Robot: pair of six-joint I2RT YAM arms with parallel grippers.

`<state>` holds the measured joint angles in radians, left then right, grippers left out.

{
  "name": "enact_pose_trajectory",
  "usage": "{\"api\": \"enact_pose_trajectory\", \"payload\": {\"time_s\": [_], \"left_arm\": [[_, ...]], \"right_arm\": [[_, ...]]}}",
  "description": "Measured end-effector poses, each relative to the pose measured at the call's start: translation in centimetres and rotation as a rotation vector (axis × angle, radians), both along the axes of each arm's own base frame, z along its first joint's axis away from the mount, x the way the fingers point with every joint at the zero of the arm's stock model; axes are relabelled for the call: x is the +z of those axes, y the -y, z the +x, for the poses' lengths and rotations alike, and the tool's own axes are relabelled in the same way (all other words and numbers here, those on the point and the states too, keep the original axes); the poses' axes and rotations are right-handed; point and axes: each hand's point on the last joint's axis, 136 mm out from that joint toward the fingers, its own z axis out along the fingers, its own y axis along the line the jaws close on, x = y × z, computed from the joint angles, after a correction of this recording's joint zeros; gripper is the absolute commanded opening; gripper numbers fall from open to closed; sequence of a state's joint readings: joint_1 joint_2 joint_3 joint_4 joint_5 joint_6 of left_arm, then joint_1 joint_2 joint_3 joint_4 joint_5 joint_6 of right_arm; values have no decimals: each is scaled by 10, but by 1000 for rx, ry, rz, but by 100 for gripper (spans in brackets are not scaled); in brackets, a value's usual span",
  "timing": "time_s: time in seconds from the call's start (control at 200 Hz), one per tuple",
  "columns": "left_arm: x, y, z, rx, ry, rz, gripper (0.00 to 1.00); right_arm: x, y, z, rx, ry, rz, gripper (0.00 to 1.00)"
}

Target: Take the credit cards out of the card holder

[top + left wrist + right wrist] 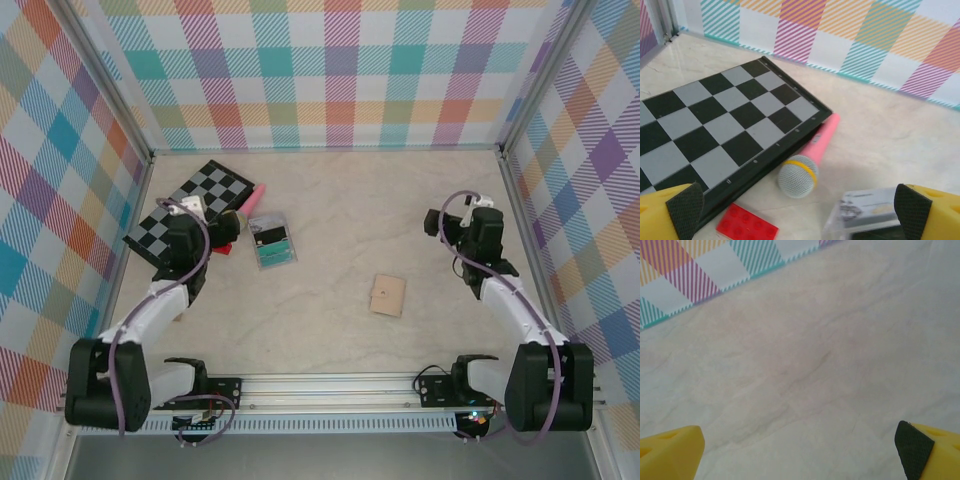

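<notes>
1. The card holder (388, 295) lies shut and flat on the table (400, 200), right of centre, apart from both arms.
2. The right gripper (800, 452) is nearer, its jaws wide open and empty over bare table.
3. The left gripper (800, 215) also gapes empty, above the chessboard (720, 125), microphone (805, 160) and packet (865, 215).
4. Risk: pinching with 1 gripper may slide the thin holder or clamp it shut.

Overhead camera looks down; low left wrist view shares the chessboard (215, 186) (725, 120).
</notes>
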<state>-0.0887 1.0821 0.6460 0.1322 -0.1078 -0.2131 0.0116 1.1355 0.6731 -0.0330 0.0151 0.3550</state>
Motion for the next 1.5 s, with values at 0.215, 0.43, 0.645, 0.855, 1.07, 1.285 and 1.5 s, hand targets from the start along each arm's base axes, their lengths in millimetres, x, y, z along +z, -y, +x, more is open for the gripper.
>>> {"api": "enact_pose_trajectory", "payload": {"time_s": [0.215, 0.43, 0.645, 0.855, 1.07, 1.285, 1.5], "left_arm": [[-5, 15, -31, -38, -151, -142, 100], [-29, 26, -53, -77, -287, -199, 100], [-25, 25, -60, -73, -287, -205, 100], [-20, 24, -61, -70, -268, -204, 100], [-21, 23, -62, -64, -271, -200, 100], [-21, 23, -62, -65, -272, -200, 100], [-21, 23, -62, -65, -271, -202, 100]], "right_arm": [[-24, -34, -35, 69, -237, 238, 98], [-50, -65, -68, 101, -442, 436, 93], [-71, -88, -103, 127, -599, 439, 88], [-89, -108, -125, 167, -708, 380, 80], [-119, -117, -144, 176, -852, 275, 68], [-132, -142, -145, 236, -926, 224, 61], [-139, -191, -150, 315, -983, 233, 62]]}}
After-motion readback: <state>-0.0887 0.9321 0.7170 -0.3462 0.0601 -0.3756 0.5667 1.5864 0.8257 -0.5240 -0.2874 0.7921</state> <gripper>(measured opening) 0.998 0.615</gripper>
